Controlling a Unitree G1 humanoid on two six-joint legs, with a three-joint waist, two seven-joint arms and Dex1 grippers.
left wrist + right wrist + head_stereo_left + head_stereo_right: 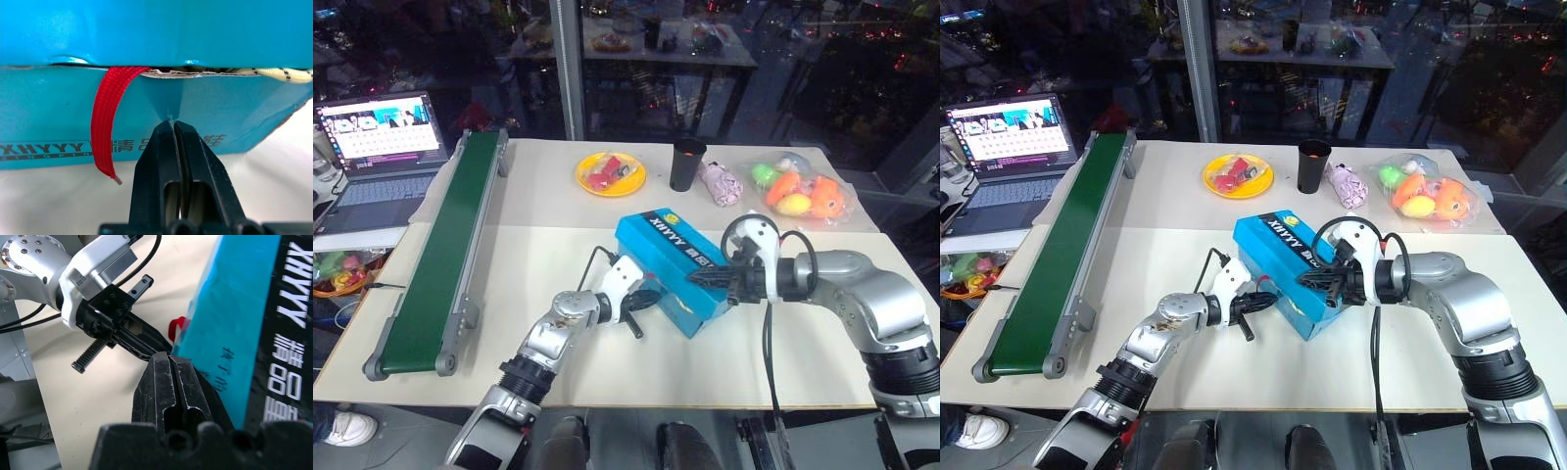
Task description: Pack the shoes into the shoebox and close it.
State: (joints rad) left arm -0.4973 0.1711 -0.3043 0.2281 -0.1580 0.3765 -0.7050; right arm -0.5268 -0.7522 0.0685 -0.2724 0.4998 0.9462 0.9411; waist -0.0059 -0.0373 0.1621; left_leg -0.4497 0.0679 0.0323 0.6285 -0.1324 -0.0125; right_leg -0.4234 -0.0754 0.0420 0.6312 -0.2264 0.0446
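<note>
1. The shoebox sits lid-up near the middle of the cream bench, bright blue, white lettering across the top and a round yellow-green logo at its far corner.
2. Lid's not quite flush: in the left wrist view a red strap hangs out of the seam down the blue side wall, and a cream lace with dark flecks pokes out further along the same gap.
3. Left hand, fingers pressed together on nothing, tips right at the box's near side just below that seam.
4. Right hand, also clamped shut and empty, tips against the box's near corner edge, close to the left hand.
5. Room to move: open bench in front of the box up to the near edge. A green conveyor runs along the left, well apart.
6. Behind the box stand a yellow plate and a dark cup, near but not touching.
</note>
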